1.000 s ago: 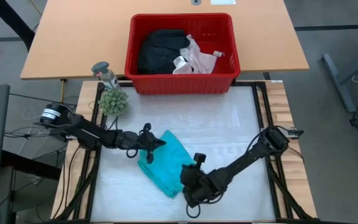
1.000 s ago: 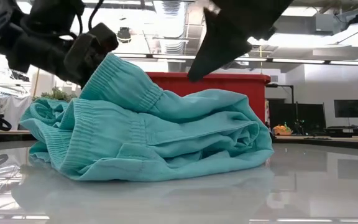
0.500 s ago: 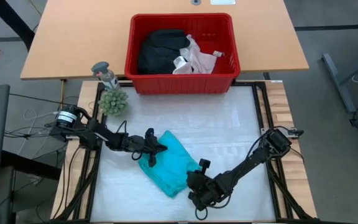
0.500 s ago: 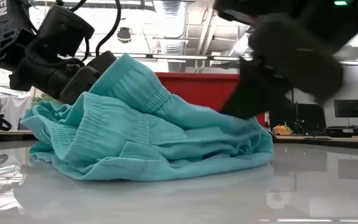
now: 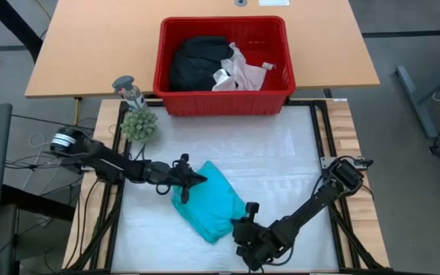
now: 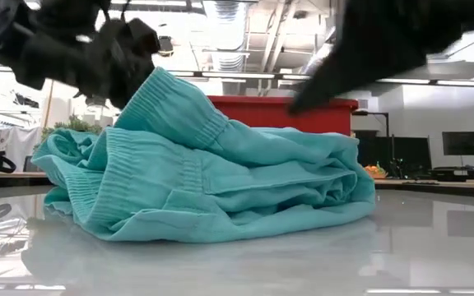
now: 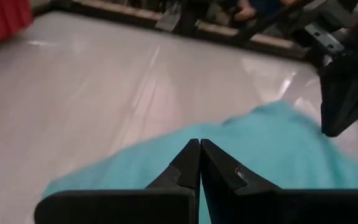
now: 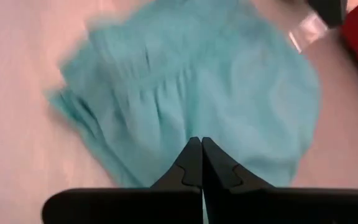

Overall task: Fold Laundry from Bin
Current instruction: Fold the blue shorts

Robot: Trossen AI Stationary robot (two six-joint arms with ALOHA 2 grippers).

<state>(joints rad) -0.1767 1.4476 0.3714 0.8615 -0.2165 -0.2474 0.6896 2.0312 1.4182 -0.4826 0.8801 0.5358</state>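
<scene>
1. Teal garment [image 5: 207,200]: a folded bundle on the white bench [image 5: 281,168], at about 7 o'clock from the bench's middle; its place matches the earlier frames.
2. Left gripper [image 5: 198,178]: at the bundle's 10 o'clock edge, jaws pressed together with no cloth seen between them; the arm has drawn back slightly.
3. Right gripper [image 5: 239,223]: at the bundle's 4 o'clock corner, jaws closed and empty; it has slid farther toward 6 o'clock.
4. Red bin [image 5: 224,102]: at 12 o'clock, holding the black garment [image 5: 197,61] and white garments [image 5: 239,70].
</scene>
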